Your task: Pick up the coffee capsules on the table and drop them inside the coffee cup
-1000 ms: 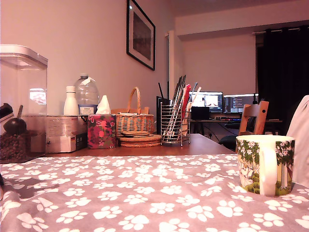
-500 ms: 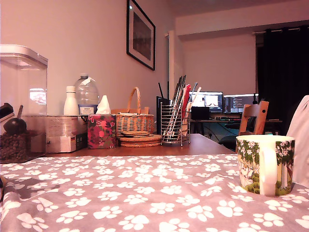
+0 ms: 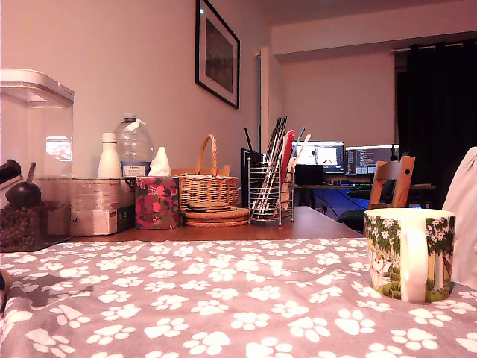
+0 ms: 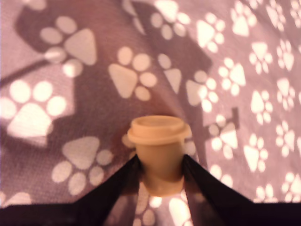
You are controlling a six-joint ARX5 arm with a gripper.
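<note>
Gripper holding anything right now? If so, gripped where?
Yes: the gripper is shut on a coffee capsule, its fingers pinching the tapered body on both sides, just below the wider rim, above the paw-print cloth.

A cream-yellow capsule (image 4: pixel 158 153) sits between the black pincer (image 4: pixel 160 175) fingers, over greyish-mauve cloth (image 4: pixel 94 94) printed with white paw prints. The white mug (image 3: pixel 409 253) bears green trees.

— Where's the exterior camera?
— Low, almost at desk (image 3: pixel 223 231) level, looking across the paw-print cloth (image 3: pixel 194 298) toward the far wall, mug (image 3: pixel 410 253) close on its right.
— And the wrist one?
— Right above the cloth (image 4: pixel 94 84), looking down past its jaws, very close. They share only that cloth.
</note>
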